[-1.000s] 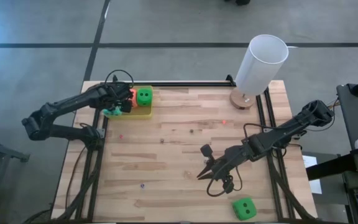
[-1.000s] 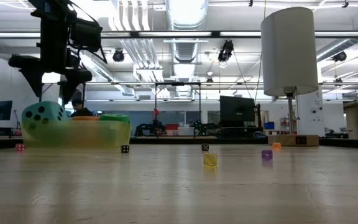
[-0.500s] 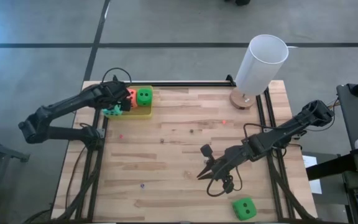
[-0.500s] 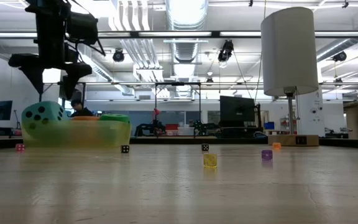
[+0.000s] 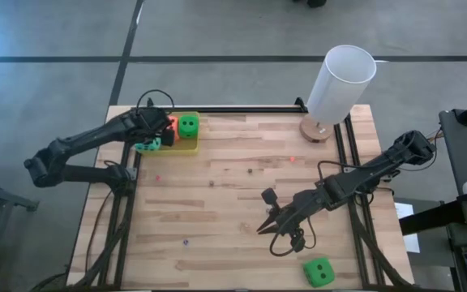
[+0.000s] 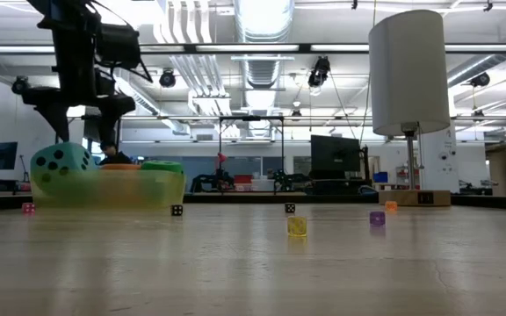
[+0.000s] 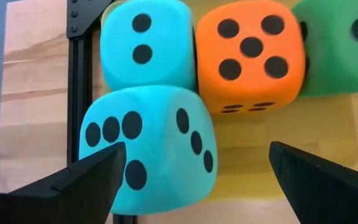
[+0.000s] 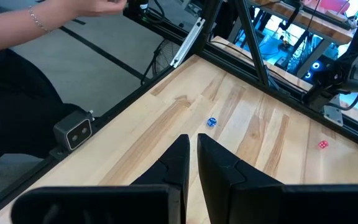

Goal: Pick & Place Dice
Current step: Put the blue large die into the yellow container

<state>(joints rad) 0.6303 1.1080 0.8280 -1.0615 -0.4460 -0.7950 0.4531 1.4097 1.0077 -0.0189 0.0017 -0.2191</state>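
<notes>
- My left gripper (image 5: 159,135), fingers spread, hovers over the tray (image 5: 186,146): two teal dice (image 7: 148,155), one orange (image 7: 250,56), one green (image 5: 188,125).
- Right gripper (image 5: 264,228), pressed together, waits mid-table; another green die (image 5: 318,271) lies near it.

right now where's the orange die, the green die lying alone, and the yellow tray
orange die (image 7: 250,55): left wrist view, on its five-pip face
green die (image 5: 319,271): high view, on its top face
yellow tray (image 5: 186,147): high view, at the table's far left corner
</notes>
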